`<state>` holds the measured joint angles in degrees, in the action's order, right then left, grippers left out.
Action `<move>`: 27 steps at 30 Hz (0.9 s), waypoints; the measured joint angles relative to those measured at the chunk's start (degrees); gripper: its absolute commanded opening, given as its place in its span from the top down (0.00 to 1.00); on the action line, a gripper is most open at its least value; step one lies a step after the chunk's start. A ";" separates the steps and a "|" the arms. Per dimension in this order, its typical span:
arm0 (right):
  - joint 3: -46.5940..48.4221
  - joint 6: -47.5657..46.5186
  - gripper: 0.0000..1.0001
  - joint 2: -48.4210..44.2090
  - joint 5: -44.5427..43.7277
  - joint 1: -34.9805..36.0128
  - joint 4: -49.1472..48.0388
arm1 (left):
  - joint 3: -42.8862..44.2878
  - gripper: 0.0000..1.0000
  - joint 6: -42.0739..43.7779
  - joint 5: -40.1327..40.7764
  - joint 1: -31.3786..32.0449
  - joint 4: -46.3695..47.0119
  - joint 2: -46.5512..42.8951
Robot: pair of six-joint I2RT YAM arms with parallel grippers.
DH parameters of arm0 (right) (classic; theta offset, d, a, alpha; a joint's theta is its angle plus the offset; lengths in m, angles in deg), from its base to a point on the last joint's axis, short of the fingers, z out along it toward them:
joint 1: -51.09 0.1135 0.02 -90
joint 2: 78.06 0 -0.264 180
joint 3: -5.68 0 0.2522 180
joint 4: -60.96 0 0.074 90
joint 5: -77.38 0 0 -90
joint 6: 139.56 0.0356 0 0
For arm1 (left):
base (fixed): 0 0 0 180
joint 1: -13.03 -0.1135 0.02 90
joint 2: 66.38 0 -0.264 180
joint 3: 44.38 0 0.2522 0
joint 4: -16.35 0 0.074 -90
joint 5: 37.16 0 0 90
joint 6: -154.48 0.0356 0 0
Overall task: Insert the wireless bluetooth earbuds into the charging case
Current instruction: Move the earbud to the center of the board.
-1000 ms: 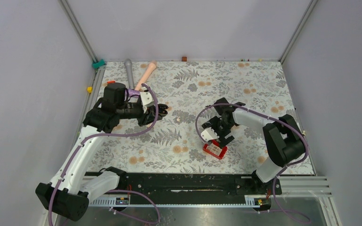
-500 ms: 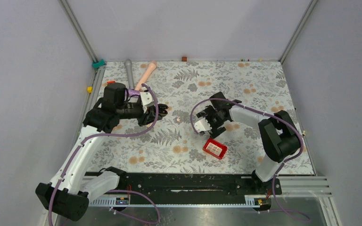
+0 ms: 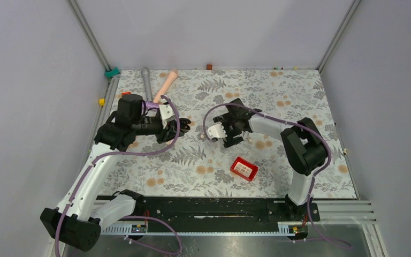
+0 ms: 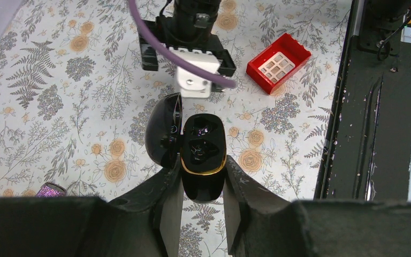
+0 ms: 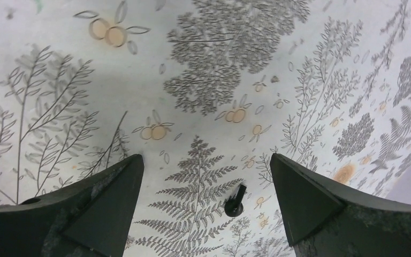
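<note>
The open case is gripped by the left tool, while a black earbud is seen lying on the table near the case — just ahead of the right tool, spread and empty, stem pointing roughly along its reach — so the right arm is judged nearer.

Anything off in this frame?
A black earbud lies loose on the cloth below the open right gripper, not in the open case held by the left gripper. Nothing else stands out.
</note>
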<state>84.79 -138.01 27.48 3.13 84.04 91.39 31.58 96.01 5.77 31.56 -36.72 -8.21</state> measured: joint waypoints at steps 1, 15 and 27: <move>0.87 1.99 0.04 0.50 -0.24 0.07 0.07 | 0.00 1.00 0.00 0.00 0.00 0.00 0.00; 26.93 37.70 0.22 1.09 0.00 -0.50 25.00 | -0.55 1.00 0.17 0.00 0.00 0.00 -0.46; 31.26 60.04 0.27 16.96 3.54 -8.37 42.10 | -0.85 1.00 0.15 -0.04 0.00 0.02 -0.81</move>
<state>116.04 -77.97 44.44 6.67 75.67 133.48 30.72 96.16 5.73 31.56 -36.70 -9.02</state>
